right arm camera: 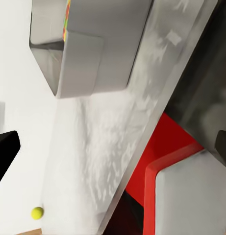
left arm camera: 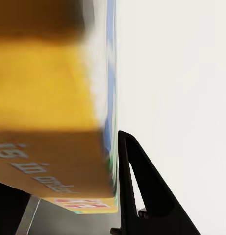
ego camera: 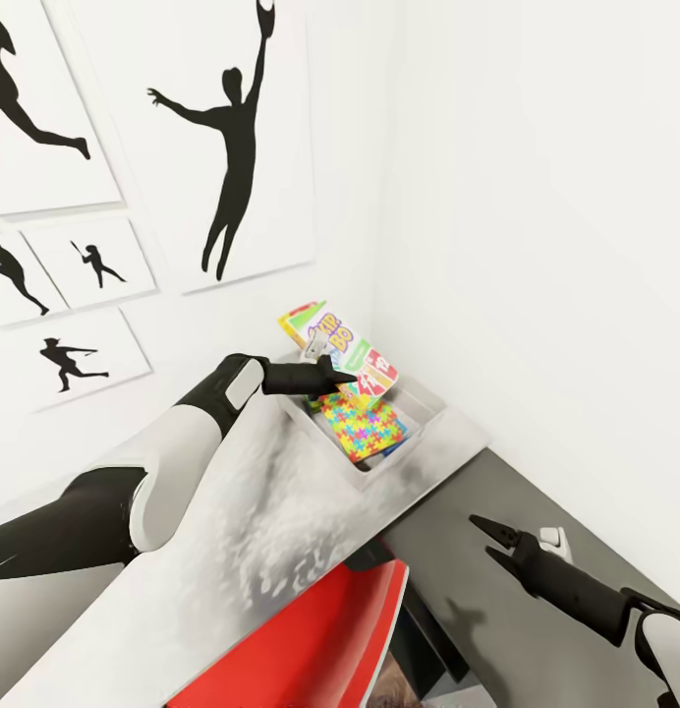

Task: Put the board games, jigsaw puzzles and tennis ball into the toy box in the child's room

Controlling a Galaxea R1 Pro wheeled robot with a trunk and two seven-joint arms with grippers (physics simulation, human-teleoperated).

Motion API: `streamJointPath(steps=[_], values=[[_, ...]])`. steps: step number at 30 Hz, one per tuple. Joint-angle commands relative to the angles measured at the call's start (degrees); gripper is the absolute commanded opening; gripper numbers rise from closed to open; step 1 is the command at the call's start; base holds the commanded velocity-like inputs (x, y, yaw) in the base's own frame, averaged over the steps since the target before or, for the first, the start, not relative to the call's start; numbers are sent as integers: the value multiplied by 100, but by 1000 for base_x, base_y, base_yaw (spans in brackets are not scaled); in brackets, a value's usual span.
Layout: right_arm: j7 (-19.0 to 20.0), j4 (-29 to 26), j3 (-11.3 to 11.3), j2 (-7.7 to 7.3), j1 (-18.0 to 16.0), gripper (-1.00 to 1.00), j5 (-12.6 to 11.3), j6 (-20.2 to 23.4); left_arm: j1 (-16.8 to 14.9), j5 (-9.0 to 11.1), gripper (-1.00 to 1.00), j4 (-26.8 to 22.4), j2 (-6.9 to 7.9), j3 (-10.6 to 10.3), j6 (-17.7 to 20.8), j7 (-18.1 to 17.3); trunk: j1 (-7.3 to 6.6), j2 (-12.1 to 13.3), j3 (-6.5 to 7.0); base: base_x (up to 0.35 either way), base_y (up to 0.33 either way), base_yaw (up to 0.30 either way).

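Gripping the SKIP-BO box (ego camera: 342, 351), the left tool (ego camera: 338, 375) hangs over the toy box (ego camera: 433, 405).

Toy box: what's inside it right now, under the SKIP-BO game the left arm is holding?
Inside the toy box lies a jigsaw puzzle, with a blue edge of something beneath it. The SKIP-BO game, held tilted in the left gripper, hides the box's back part, so anything there cannot be seen.

The SKIP-BO box (ego camera: 342, 356) hides the toy box's (ego camera: 430, 405) back wall and one edge of the jigsaw puzzle (ego camera: 363, 425). Close to the left wrist camera the box is a yellow blur, with some white print readable lower down. Under the puzzle a blue corner pokes out, perhaps another game.
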Motion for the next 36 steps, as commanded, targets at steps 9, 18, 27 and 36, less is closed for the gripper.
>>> streamJointPath(steps=[9,18,27,36], values=[[120,0,-15,-1,-3,100,56,27,-6,-34,-100,7,17,17,-81,-18,3,-11,-95,0,0,0],[121,0,-79,-1,1,100,56,28,-7,-41,-100,8,18,7,-123,-26,3,-11,-179,0,0,0],[1972,-7,-290,13,85,100,16,551,0,-42,-100,8,28,5,-130,-35,3,-11,-263,0,0,2],[3372,-1,-754,14,91,100,50,551,1,-37,-100,8,26,17,-130,-37,3,-11,-347,0,0,81]])
